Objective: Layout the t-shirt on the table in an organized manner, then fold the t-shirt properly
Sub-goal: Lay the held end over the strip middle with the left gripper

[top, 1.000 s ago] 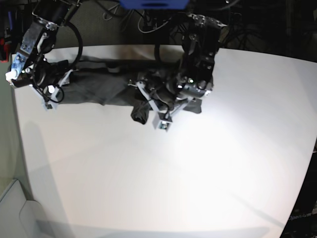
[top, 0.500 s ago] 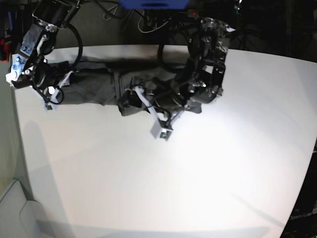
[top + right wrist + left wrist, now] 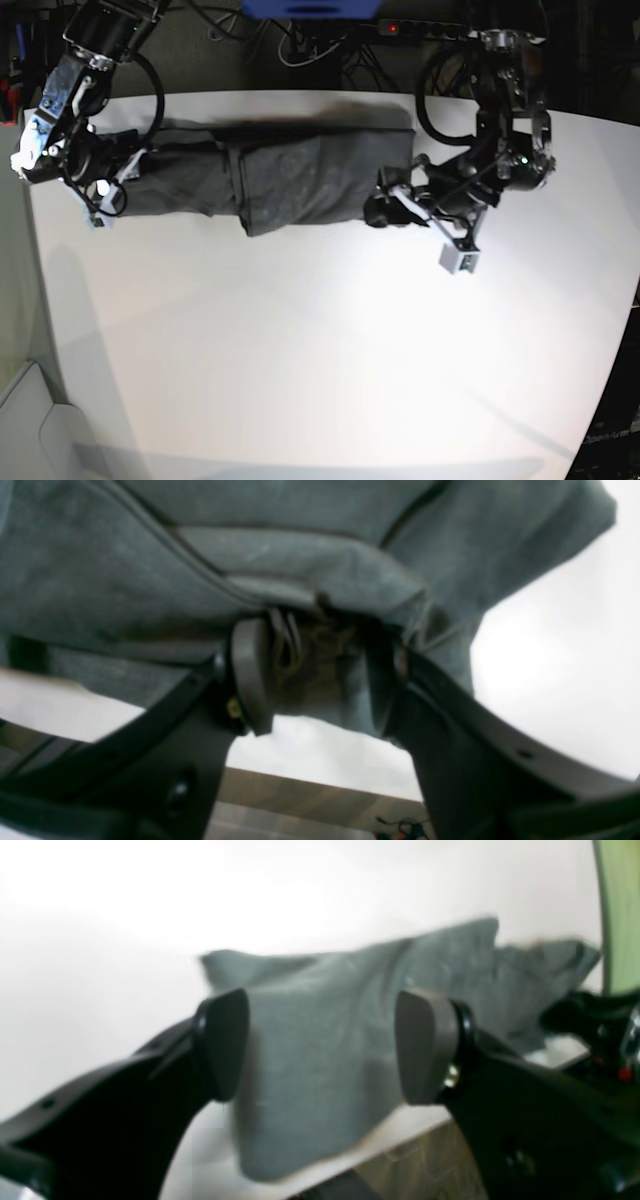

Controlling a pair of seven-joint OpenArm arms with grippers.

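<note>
The dark charcoal t-shirt (image 3: 270,175) lies stretched in a long band along the back of the white table (image 3: 320,350). My right gripper (image 3: 105,190) is at the shirt's left end. In the right wrist view it (image 3: 317,680) is part open over bunched folds of the t-shirt (image 3: 300,555), which lies on the table (image 3: 550,630). My left gripper (image 3: 395,205) is at the shirt's right end. In the left wrist view it (image 3: 322,1045) is open, its pads (image 3: 425,1047) wide apart, with the t-shirt (image 3: 325,1005) lying on the table (image 3: 100,915) just beyond them.
The table's back edge (image 3: 300,95) runs just behind the shirt, with cables and a power strip (image 3: 420,28) beyond it. A blue object (image 3: 310,8) hangs over the back. A pale grey surface (image 3: 30,420) sits off the table's front left corner.
My left arm has swung right from the shirt's middle to its right end. The bunched clump there is now drawn out flat. The right gripper has held its place.
</note>
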